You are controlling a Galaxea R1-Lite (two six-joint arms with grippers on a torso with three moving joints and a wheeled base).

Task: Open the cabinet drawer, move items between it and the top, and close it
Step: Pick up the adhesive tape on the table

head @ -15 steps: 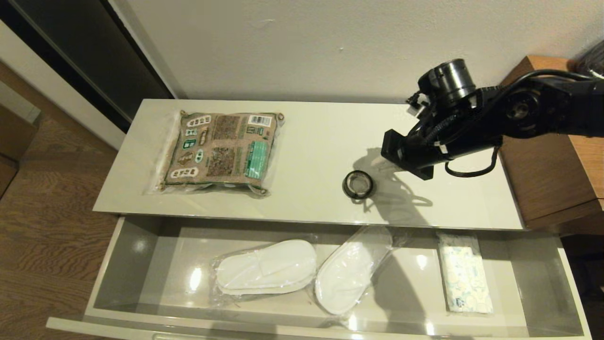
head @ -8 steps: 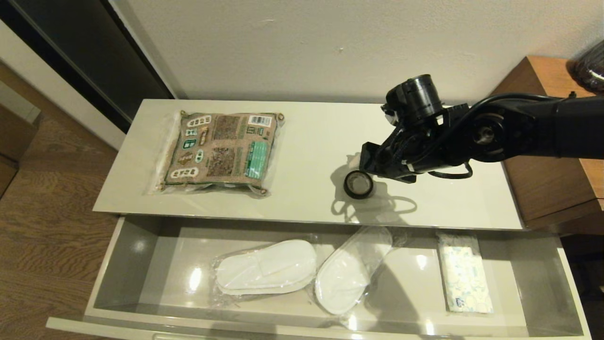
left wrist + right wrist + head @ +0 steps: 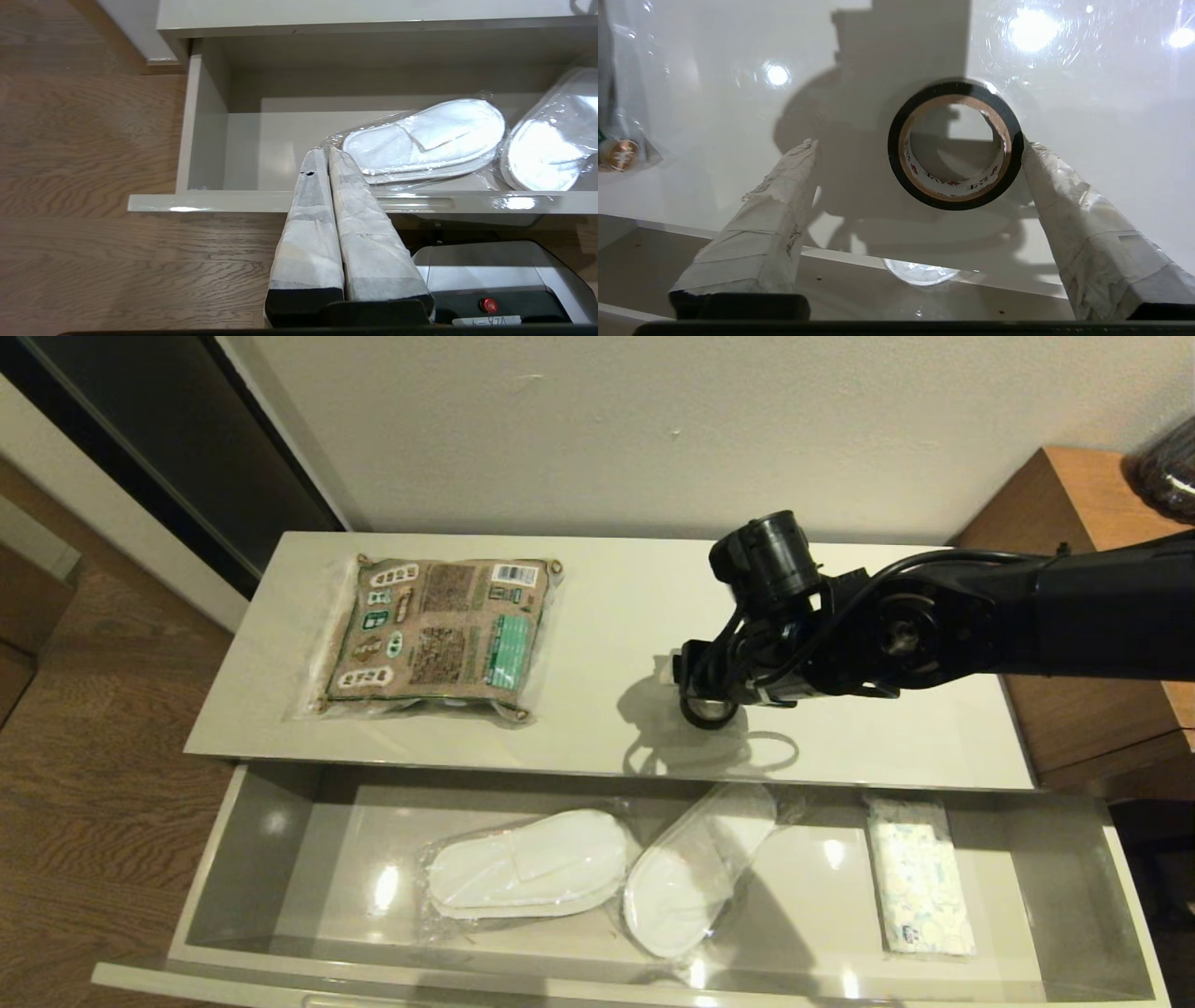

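The cabinet drawer [image 3: 243, 859] is pulled wide open below the top [image 3: 616, 616], with the tissue pack [image 3: 920, 887] at its right end and the printed packet [image 3: 439, 635] up top on the left. Since a second ago the right gripper [image 3: 915, 149] has swung left over the tape ring [image 3: 955, 144] and spread its fingers wide. The right wrist view shows one fingertip right at the ring's edge. The left gripper [image 3: 324, 156], pressed together, hangs near the drawer's front.
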